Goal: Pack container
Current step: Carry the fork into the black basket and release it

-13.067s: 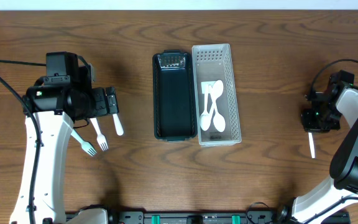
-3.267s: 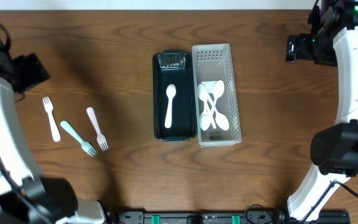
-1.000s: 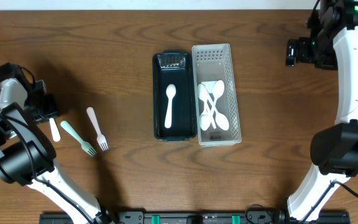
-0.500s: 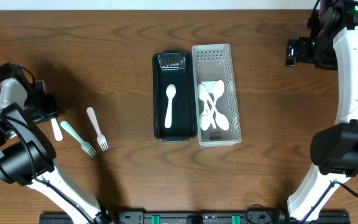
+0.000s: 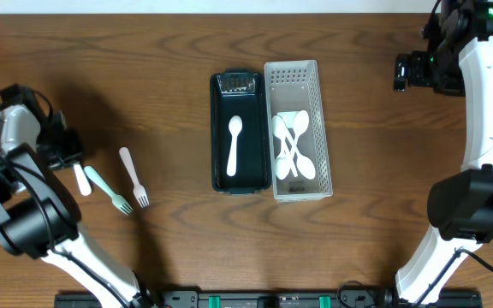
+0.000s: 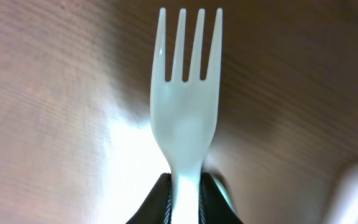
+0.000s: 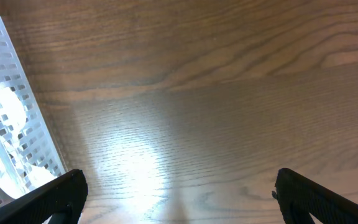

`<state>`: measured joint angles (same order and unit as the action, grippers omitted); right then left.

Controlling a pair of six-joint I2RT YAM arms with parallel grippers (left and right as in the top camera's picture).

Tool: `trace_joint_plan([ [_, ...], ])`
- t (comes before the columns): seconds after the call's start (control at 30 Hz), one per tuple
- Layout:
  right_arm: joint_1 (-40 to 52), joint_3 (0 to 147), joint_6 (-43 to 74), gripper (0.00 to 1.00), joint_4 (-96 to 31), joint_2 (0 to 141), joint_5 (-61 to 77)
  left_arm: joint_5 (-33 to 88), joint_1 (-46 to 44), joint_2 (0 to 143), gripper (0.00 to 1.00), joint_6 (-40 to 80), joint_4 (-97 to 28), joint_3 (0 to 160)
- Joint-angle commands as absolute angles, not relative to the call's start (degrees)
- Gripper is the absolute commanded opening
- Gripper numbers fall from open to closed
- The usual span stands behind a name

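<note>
1. Far left of the dark container [image 5: 216, 128], the left gripper [image 5: 67, 156] grasps a white fork [image 6: 185, 124]: the pick-up step, apparently.
2. Next the fork needs carrying into the container, beside the spoon [image 5: 234, 144].
3. Far right of the container, the right gripper [image 5: 405, 73] stands released.

Brown wood-grain table [image 5: 161, 68], pale strip [image 5: 229, 5] along its far edge, black rail [image 5: 255, 300] at its near edge

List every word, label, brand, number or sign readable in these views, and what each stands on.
None can be read. The black container, the slotted white basket, the white fork in the left claw and the wooden table all show bare, unmarked surfaces.
</note>
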<state>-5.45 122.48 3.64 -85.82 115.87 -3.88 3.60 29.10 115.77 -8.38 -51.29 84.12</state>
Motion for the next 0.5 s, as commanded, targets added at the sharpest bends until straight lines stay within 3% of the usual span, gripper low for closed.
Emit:
trace_joint_plan([
  [0.0,-5.7,122.2,3.7,0.99,-85.5,116.4,-4.5,2.8,23.7,105.6,0.06,-5.0,-55.2,88.6],
  [0.23,-5.7,122.2,3.7,0.99,-84.9,116.4,-4.5,3.6,5.5,94.8,0.06,4.7,-62.0,97.2],
  [0.47,-5.7,122.2,3.7,0.99,-84.9,116.4,-4.5,3.7,-15.5,95.0,0.06,11.2,-58.9,102.8],
])
